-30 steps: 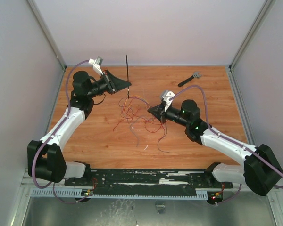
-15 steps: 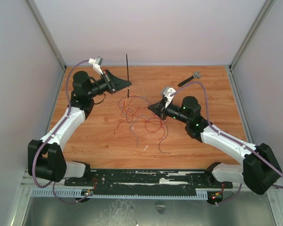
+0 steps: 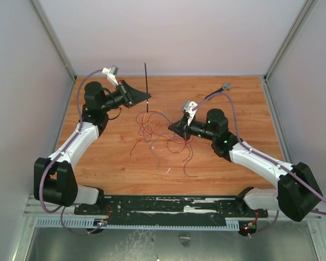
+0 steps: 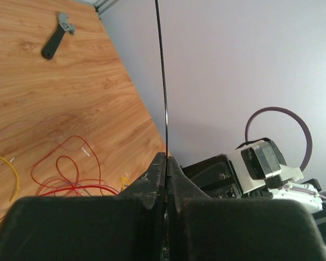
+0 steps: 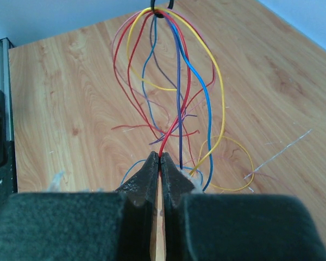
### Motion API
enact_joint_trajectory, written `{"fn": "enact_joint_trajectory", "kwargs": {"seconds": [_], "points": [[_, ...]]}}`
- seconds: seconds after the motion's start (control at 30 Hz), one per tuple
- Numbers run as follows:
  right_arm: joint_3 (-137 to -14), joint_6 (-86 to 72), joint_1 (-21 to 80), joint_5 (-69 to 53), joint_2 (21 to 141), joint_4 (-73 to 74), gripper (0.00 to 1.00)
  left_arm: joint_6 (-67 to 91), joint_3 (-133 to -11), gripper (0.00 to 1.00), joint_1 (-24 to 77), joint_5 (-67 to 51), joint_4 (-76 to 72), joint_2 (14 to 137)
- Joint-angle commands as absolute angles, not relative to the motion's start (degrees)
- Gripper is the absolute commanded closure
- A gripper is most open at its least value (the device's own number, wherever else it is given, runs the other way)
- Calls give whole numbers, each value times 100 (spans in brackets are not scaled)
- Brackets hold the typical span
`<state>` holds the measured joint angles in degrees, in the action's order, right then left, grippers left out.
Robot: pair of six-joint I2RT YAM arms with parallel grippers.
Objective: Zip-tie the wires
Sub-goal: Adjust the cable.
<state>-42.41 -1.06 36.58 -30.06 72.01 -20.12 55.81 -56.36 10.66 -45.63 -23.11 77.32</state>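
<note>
The zip tie (image 3: 146,81) stands nearly upright at the back of the table, a thin black strip. My left gripper (image 3: 149,98) is shut on its lower part. In the left wrist view the zip tie (image 4: 162,81) rises straight out of the left gripper (image 4: 167,159). The wires (image 3: 158,133) lie in a loose, mostly red tangle at mid table. My right gripper (image 3: 170,127) is at their right side. In the right wrist view the right gripper (image 5: 160,158) is shut on a red strand of the wires (image 5: 179,81). The strands converge on a small black loop (image 5: 162,10).
A short black tool with a grey head (image 4: 57,41) lies at the back right of the table; the top view shows only its head (image 3: 226,85) behind the right arm's purple cable (image 3: 228,103). Grey walls enclose the table (image 3: 108,157) on three sides.
The right arm has shifted a little left and toward the back with its red strand. The left gripper and the zip tie have stayed still.
</note>
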Motion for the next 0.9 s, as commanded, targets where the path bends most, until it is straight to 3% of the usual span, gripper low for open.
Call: {"fn": "enact_joint_trajectory", "kwargs": {"seconds": [0.0, 0.87], "points": [[-4486, 123, 3603, -3281, 7204, -1440, 100, 5650, -5912, 100, 1002, -4676, -2575, 7775], [-5183, -562, 3542, -3138, 7197, -1529, 100, 5773, -5444, 100, 984, -4708, -2860, 7686]]}}
